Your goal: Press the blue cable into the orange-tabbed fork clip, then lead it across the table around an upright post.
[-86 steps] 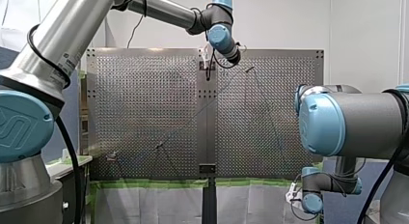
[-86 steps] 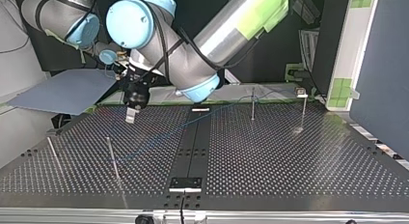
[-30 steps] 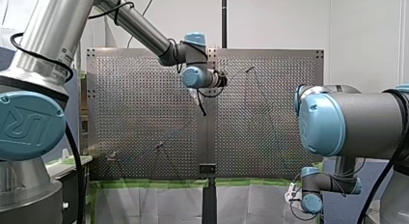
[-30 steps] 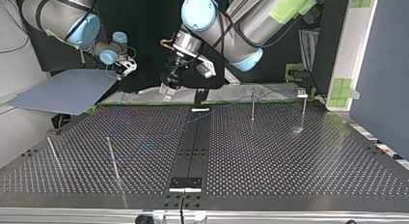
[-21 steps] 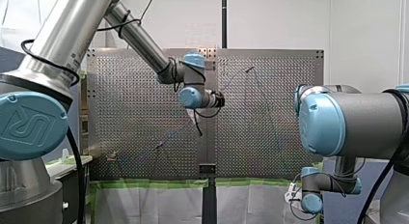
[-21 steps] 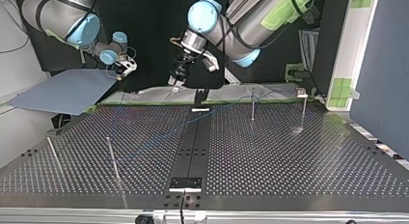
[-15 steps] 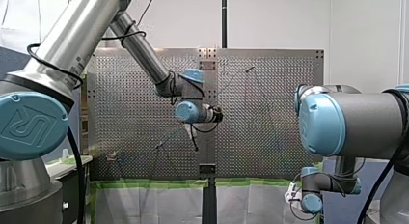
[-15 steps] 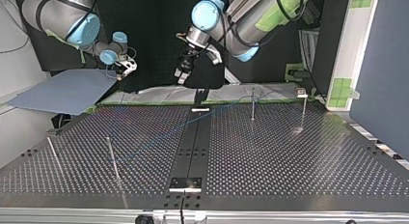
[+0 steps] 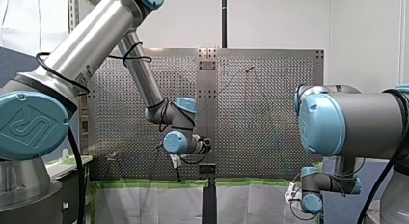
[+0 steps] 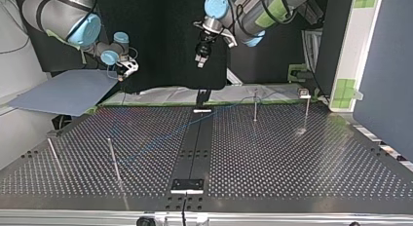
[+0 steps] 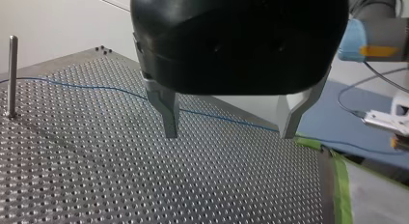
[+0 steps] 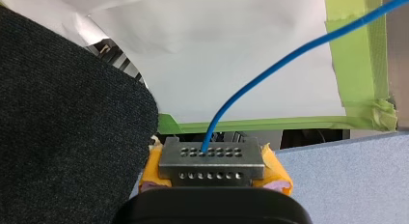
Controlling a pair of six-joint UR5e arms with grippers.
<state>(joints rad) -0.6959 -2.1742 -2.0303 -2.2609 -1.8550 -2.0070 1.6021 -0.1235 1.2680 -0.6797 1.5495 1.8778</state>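
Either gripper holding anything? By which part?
My right gripper is shut on the blue cable; whether the hold is at its very end is hidden. My left gripper is open and empty.

The cable is showing bright blue. The table is shining silver, dotted with tiny holes. The tape is looking green. My left gripper is looking black.

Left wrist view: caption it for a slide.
My left hand, open, hangs over the table; the blue cable runs ahead.
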